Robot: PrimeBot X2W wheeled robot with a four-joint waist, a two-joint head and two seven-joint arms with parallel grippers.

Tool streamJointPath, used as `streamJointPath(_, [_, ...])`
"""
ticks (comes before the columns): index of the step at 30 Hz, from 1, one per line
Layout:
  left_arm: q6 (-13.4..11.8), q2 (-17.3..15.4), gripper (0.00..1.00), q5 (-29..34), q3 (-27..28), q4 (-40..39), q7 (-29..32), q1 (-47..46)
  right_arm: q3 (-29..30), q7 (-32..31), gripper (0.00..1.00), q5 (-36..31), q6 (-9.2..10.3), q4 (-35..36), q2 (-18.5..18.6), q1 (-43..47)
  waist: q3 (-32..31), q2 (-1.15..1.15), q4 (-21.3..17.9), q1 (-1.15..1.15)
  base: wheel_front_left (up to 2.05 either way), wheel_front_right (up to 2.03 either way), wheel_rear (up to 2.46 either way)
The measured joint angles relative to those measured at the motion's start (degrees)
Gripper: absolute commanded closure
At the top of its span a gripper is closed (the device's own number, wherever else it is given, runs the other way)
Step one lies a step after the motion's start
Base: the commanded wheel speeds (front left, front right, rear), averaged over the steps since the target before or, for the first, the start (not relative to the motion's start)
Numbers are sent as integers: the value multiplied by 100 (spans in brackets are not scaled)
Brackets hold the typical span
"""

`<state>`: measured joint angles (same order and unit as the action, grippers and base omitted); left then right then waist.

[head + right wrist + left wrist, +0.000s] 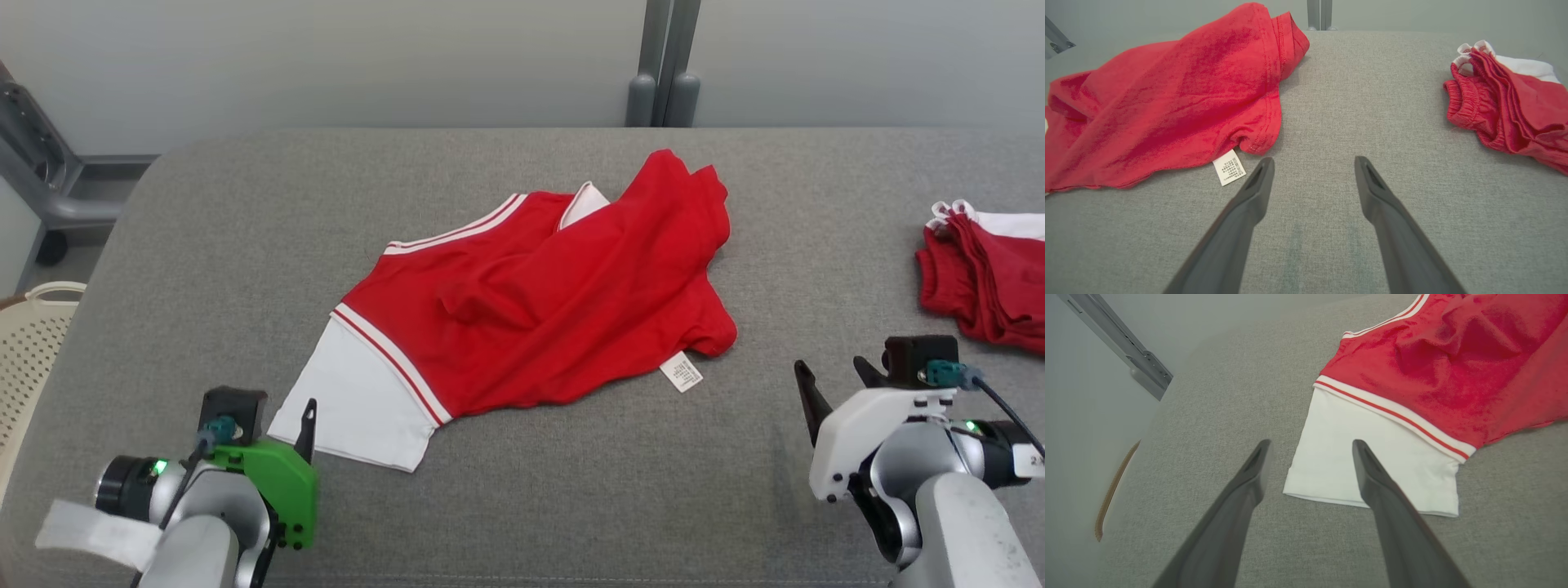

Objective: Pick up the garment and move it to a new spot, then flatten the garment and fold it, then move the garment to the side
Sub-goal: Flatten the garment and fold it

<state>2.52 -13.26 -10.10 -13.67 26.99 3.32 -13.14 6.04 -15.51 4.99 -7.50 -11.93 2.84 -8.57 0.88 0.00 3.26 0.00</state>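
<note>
Head view, garment: the red-and-white garment (539,302) lies mid-surface (571,490), its long axis running from the near-left toward the far-right. The left gripper (273,416) is the nearer one, just beside the white end (351,400).
Left wrist view, pincer: fingers spread wide and holding nothing. One finger is over the white end; I cannot tell if it touches.
Right wrist view, pincer: the right gripper (1312,163) is spread wide and empty over bare surface. The care label (1229,167) is just ahead-left.
</note>
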Motion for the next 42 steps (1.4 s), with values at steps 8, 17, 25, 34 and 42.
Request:
streamJointPath(8, [-43,-22,0,-111,14,708,1260,-954,-250,-948,0,-488,0,345,1,-726,600,0,-9,0,0,0,0])
streamJointPath(17, [-155,-60,0,-194,34,1099,1928,-1464,-542,-1028,0,-517,0,598,-1,-1062,1163,0,-2,1,0,0,0])
streamJointPath(25, [-68,-9,19,-396,11,1015,2318,-1520,-531,-1004,0,-501,0,648,-1,-1066,1336,0,57,1,0,0,0])
streamJointPath(34, [58,42,100,-519,-119,759,2583,-1402,-601,-1002,0,-563,0,659,-1,-989,1403,0,65,0,0,0,0])
streamJointPath(42, [58,34,100,-545,-189,582,2602,-1376,-527,-747,0,-509,0,-160,2,-1114,1494,0,113,1,0,0,0])
